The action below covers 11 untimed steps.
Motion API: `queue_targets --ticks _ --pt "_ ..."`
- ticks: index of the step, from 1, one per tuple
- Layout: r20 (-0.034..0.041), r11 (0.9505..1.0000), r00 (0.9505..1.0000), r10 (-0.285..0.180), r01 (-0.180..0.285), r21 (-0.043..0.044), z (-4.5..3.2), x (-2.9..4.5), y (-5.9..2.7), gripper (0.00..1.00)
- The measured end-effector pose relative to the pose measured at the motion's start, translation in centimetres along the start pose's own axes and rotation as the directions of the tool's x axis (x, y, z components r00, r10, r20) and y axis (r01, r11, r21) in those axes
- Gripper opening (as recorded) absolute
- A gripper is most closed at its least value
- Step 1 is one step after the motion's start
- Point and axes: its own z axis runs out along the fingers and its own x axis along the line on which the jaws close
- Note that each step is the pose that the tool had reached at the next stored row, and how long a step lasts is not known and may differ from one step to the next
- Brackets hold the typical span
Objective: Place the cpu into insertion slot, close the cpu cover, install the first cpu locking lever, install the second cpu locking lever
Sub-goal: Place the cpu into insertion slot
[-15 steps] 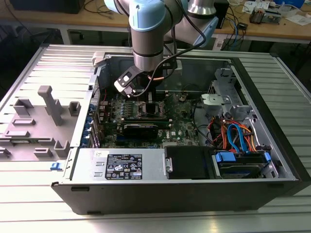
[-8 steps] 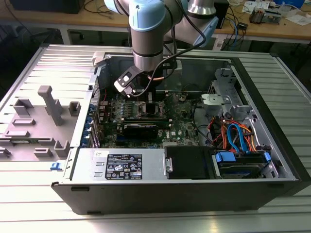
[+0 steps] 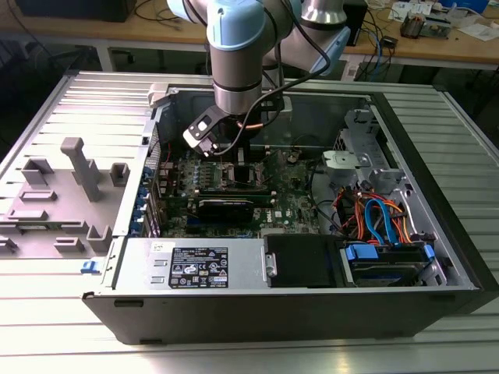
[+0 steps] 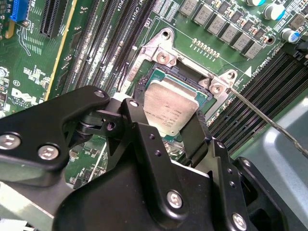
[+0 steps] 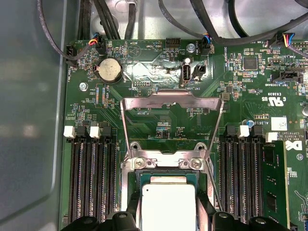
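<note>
Exterior view, starting at the exterior view's left: a grey fixture tray (image 3: 54, 202) lay on the ribbed table (image 3: 234, 354), at 9 o'clock from the open computer case (image 3: 273, 315). The power supply (image 3: 195, 265) sat along the case's near wall, at 6 o'clock from the green motherboard (image 3: 300, 199). The arm (image 3: 238, 54) hung over the board's middle, entering from 12 o'clock. A bundle of blue and orange cables (image 3: 382, 214) lay at 3 o'clock from the board. Second wrist view: the gripper (image 4: 163, 111) was clenched on the cpu (image 4: 173, 103), its black fingers (image 4: 137, 125) against two opposite edges. The cpu sat within the insertion slot (image 4: 153, 76); whether it was fully seated could not be told. A thin locking lever (image 4: 269, 122) angled away from one corner of the slot, not latched. First wrist view: the cpu cover (image 5: 171, 99) was swung open, back off the slot, with the board visible through its window. Memory slots (image 5: 91, 183) flanked the slot on both sides. A coin cell (image 5: 109, 70) lay beyond the cover.
</note>
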Motion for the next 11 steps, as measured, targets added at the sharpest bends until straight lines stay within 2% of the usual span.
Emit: queue_targets --ticks 11 --pt "0.0000 1.0000 1.0000 0.000 0.000 -0.0001 0.01 0.00 0.00 0.55"
